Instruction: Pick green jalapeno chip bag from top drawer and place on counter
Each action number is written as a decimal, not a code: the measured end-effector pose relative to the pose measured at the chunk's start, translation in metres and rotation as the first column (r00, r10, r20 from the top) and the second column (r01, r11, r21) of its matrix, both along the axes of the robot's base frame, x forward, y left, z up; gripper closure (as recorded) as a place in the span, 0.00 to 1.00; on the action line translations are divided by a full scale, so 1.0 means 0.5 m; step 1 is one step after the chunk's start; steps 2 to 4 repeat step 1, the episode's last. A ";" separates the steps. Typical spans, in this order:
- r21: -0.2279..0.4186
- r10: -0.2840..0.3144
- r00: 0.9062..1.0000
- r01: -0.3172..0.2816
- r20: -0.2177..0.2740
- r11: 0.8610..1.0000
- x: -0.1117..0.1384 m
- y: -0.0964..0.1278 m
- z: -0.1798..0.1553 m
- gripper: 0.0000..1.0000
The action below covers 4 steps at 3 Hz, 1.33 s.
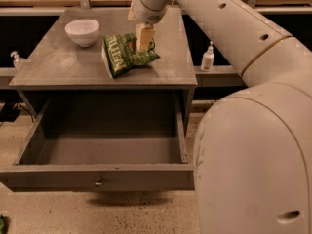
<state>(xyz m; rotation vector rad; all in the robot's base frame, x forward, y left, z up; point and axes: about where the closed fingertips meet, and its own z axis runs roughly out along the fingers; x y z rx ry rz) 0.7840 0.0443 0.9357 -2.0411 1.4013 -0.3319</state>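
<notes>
The green jalapeno chip bag (pixel 123 56) stands tilted on the counter (pixel 58 65), right of centre, its lower edge touching the surface. My gripper (pixel 144 39) comes down from above and is open at the bag's upper right part. The top drawer (pixel 44 175) is pulled out below the counter; its inside shows nothing in it. Its small round knob (pixel 99 183) sits in the middle of the front panel.
A white bowl (pixel 82 31) sits on the counter's back left. A small white bottle (pixel 208 57) stands on a ledge to the right and another (pixel 17 60) to the left. My arm and body (pixel 253 145) fill the right side.
</notes>
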 end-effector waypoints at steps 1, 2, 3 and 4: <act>-0.001 0.002 1.000 -0.002 -0.003 1.000 0.000 0.003 -0.004 0.00; -0.001 0.002 1.000 -0.002 -0.003 1.000 0.000 0.003 -0.004 0.00; -0.001 0.002 1.000 -0.002 -0.003 1.000 0.000 0.003 -0.004 0.00; -0.001 0.002 1.000 -0.002 -0.003 1.000 0.000 0.003 -0.004 0.00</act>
